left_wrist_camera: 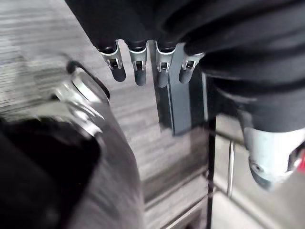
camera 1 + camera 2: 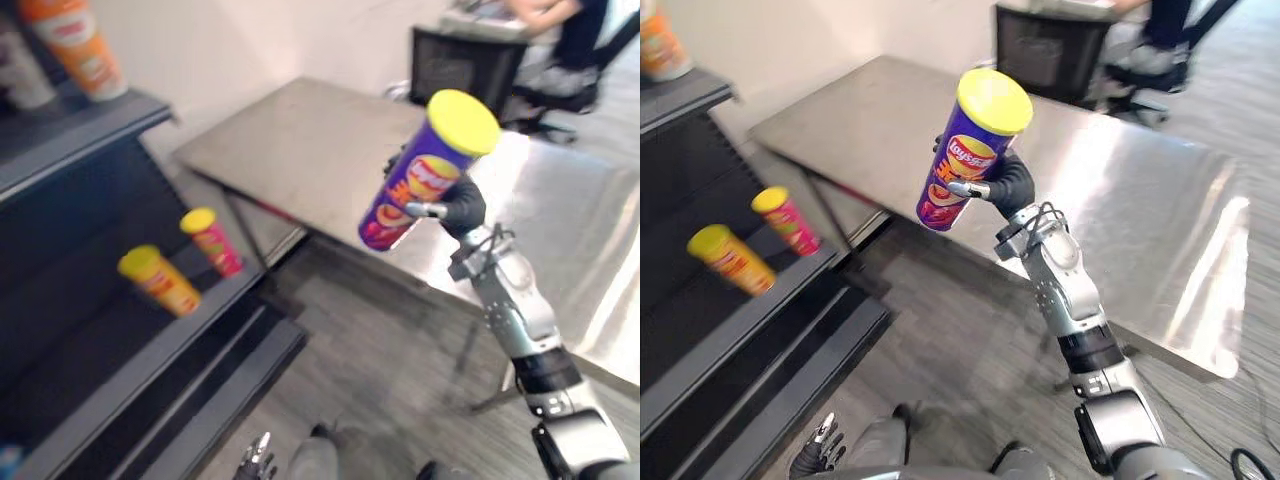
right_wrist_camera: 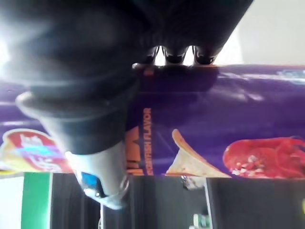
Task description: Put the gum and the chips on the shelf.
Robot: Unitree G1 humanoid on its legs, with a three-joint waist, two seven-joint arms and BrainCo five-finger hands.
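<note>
A purple chips can [image 2: 420, 185] with a yellow lid hangs tilted in the air, above the floor between the metal table and the dark shelf. My right hand [image 2: 462, 208] is shut on it around its middle; the right wrist view shows the fingers and thumb [image 3: 95, 138] wrapped round the purple can [image 3: 214, 119]. The dark shelf [image 2: 200, 325] stands to the left, its middle board some way below and left of the can. My left hand [image 2: 820, 445] hangs low near the floor, with relaxed fingers [image 1: 138, 67] that hold nothing.
On the shelf's middle board stand an orange can [image 2: 160, 280] and a red can [image 2: 212, 240], both yellow-lidded. An orange can [image 2: 75, 45] is on the top board. The metal table [image 2: 300, 140] lies behind. A person sits on a chair [image 2: 560, 60] far right.
</note>
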